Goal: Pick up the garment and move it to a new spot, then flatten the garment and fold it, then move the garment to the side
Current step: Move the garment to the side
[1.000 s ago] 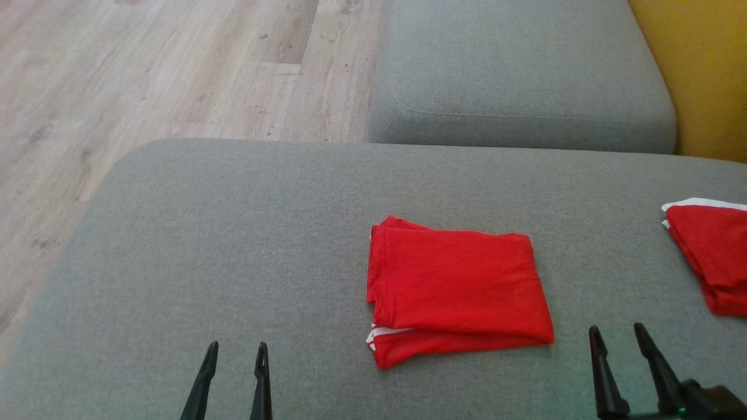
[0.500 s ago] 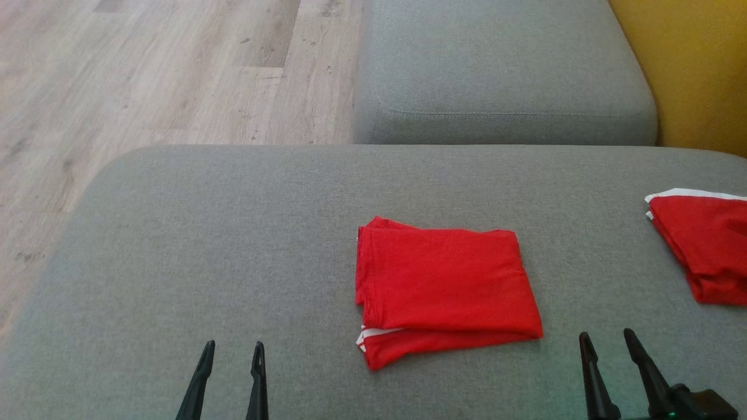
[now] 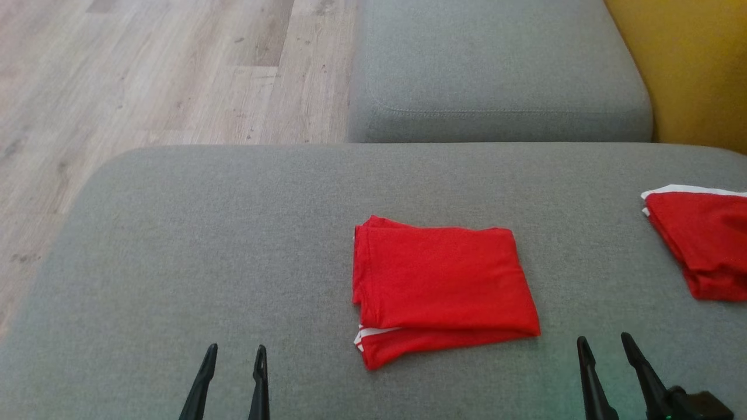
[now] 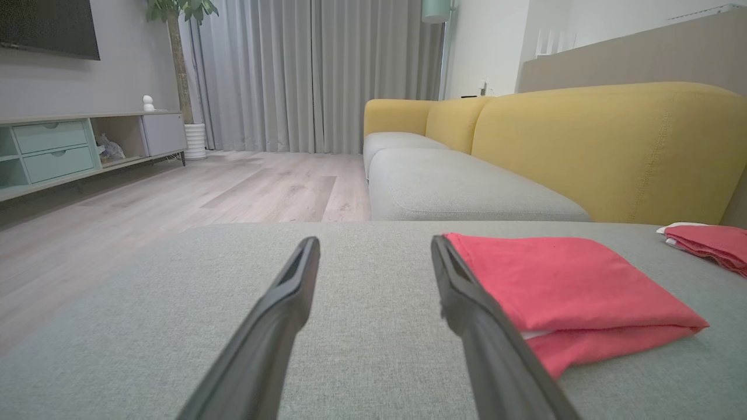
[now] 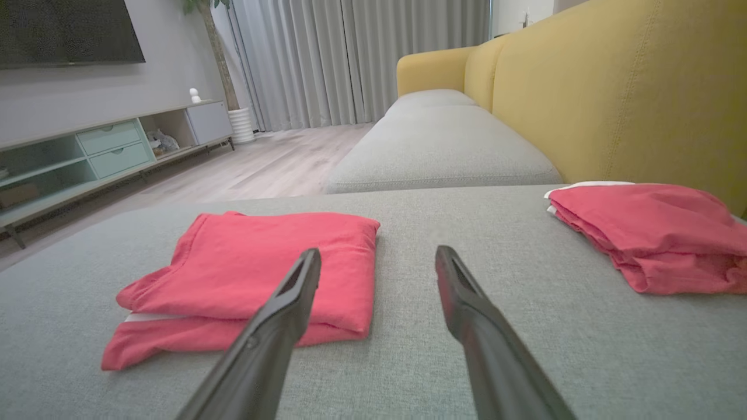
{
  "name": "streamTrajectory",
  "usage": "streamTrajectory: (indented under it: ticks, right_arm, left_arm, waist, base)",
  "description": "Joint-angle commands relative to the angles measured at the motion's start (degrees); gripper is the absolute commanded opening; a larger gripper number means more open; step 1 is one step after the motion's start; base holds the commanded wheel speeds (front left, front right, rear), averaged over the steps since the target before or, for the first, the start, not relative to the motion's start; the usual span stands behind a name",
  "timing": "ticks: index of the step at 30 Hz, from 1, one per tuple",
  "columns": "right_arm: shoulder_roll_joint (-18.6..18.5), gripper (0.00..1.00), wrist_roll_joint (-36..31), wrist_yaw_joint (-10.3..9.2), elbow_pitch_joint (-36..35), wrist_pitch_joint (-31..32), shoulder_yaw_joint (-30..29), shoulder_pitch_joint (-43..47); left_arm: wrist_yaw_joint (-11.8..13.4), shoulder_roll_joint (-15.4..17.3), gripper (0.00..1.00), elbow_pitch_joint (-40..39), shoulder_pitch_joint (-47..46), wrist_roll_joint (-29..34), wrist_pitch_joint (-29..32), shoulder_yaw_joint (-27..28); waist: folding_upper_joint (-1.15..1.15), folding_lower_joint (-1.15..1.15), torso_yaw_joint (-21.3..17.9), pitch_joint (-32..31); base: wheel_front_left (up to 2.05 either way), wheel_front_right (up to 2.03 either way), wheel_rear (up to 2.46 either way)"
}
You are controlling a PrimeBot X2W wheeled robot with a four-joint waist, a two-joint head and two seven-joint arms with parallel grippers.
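A red garment [image 3: 440,286] with a white stripe lies folded into a flat rectangle on the grey cushion [image 3: 222,233], a little right of centre. It also shows as the folded garment [image 4: 572,291] in the left wrist view and the garment [image 5: 257,274] in the right wrist view. My left gripper [image 3: 236,350] hovers open near the cushion's front edge, well to the garment's left. On the garment's lower right, my right gripper [image 3: 604,341] is open too. Neither touches the cloth.
A second folded red garment [image 3: 700,242] lies at the cushion's right edge, also seen as a red pile [image 5: 653,233]. Behind are another grey seat cushion [image 3: 496,70], the yellow sofa back [image 3: 694,64] and wooden floor [image 3: 146,76] to the left.
The whole head view has shifted a little left, so the camera moved. The garments lie as before and both grippers stay open.
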Motion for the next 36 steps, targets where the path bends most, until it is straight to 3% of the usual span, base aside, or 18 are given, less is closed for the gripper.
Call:
streamTrajectory:
  ticks: [1,9,15,23,28,29,30,31,32,36]
  right_arm:
    - [-1.0,1.0,-0.7,-0.04,-1.1,-0.6,0.8,-2.2]
    - [-1.5,1.0,-1.9,-0.04,3.2,-0.6,-0.1,-5.9]
    - [-3.0,1.0,3.7,-0.04,11.6,0.9,3.0,-13.8]
    - [-7.1,1.0,11.9,-0.04,20.9,13.7,7.2,-28.3]
    - [-8.0,1.0,18.7,-0.04,25.4,20.2,11.7,-32.1]
    - [-8.4,0.96,19.9,-0.04,26.0,21.3,12.8,-32.4]
    - [-8.7,0.62,20.8,-0.04,26.3,21.8,13.8,-32.6]
    - [-9.0,0.14,21.7,-0.04,26.5,21.8,14.6,-32.7]
    - [-9.3,0.0,22.5,-0.04,26.7,21.6,15.0,-32.9]
    - [-11.7,0.0,23.4,-0.04,26.8,18.6,15.3,-34.0]
  left_arm:
    - [-0.2,-0.5,1.0,-1.6,-2.0,0.6,-0.5,1.5]
    - [-0.1,-0.5,1.0,-1.3,-3.3,1.0,-0.5,0.0]
    - [-0.7,-0.6,1.0,-1.1,-5.5,1.5,-0.5,-2.4]
    - [-0.7,-0.6,1.0,-0.7,-9.1,2.3,-0.5,-5.0]
    - [-0.4,-0.6,1.0,-0.2,-10.3,2.0,-0.5,-6.4]
    - [-0.2,-0.6,1.0,-0.3,-10.5,1.8,-0.5,-6.7]
    - [0.0,-0.6,1.0,-0.3,-10.6,1.7,-0.5,-6.9]
    - [0.2,-0.6,1.0,-0.3,-10.8,1.5,-0.5,-7.1]
    - [0.5,-0.6,1.0,-0.3,-10.9,1.3,-0.5,-7.3]
    - [1.5,-0.6,1.0,-0.6,-11.4,0.7,-0.5,-7.8]
  waist:
    - [0.0,0.0,0.2,0.5]
    - [0.0,0.0,0.8,4.7]
    - [0.0,0.0,1.1,8.6]
    - [0.0,0.0,2.2,11.5]
    - [0.0,0.0,3.6,12.2]
    - [0.0,0.0,3.9,12.4]
    - [0.0,0.0,4.1,12.5]
    - [0.0,0.0,4.2,12.7]
    - [0.0,0.0,4.4,12.9]
    - [0.0,0.0,4.1,14.3]
  base:
    - [0.0,0.0,0.0]
    - [0.0,0.0,0.0]
    - [0.0,0.0,0.0]
    - [0.0,0.0,0.0]
    - [0.0,0.0,0.0]
    - [0.0,0.0,0.0]
    - [0.0,0.0,0.0]
    - [0.0,0.0,0.0]
    - [0.0,0.0,0.0]
    - [0.0,0.0,0.0]
